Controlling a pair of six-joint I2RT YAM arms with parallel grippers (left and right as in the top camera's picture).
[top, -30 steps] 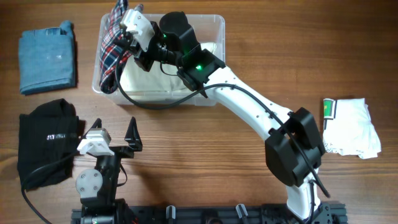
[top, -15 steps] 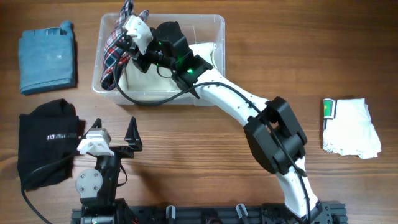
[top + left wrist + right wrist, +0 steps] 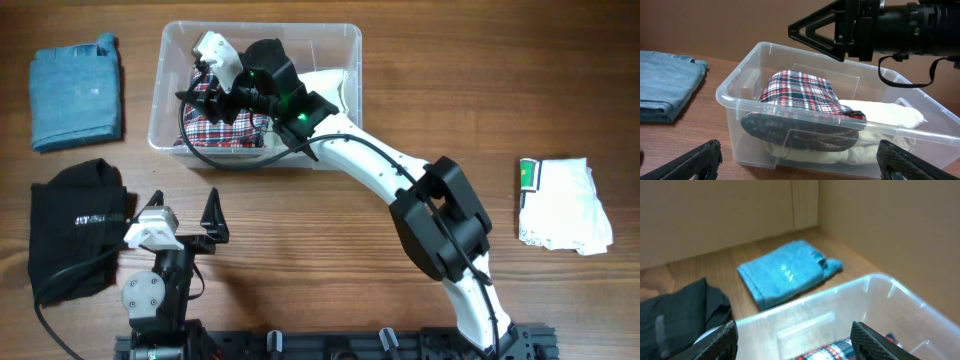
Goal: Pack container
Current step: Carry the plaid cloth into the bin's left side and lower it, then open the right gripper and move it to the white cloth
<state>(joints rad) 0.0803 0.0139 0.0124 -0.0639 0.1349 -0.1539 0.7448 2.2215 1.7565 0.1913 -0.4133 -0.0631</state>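
Note:
The clear container (image 3: 355, 60) stands at the back of the table. Inside it a red, white and dark plaid garment (image 3: 225, 125) lies bunched on a folded cream garment (image 3: 325, 85). My right gripper (image 3: 200, 85) hovers open over the bin's left half, and nothing is between its fingers. In the right wrist view the right gripper (image 3: 795, 340) frames the container's far wall (image 3: 840, 305), with a strip of plaid just below. My left gripper (image 3: 185, 205) rests open near the front edge. From the left wrist, the left gripper (image 3: 797, 155) faces the container (image 3: 730, 97) and the plaid garment (image 3: 800, 100).
A folded blue garment (image 3: 75, 95) lies left of the bin. A black garment (image 3: 75, 240) sits at the front left beside my left arm. A white garment with a green tag (image 3: 565, 205) lies at the far right. The right arm spans the table's middle.
My right gripper has opened and let go of the plaid garment. It had hung over the bin's left wall and now lies inside on the cream garment. The left arm is unmoved.

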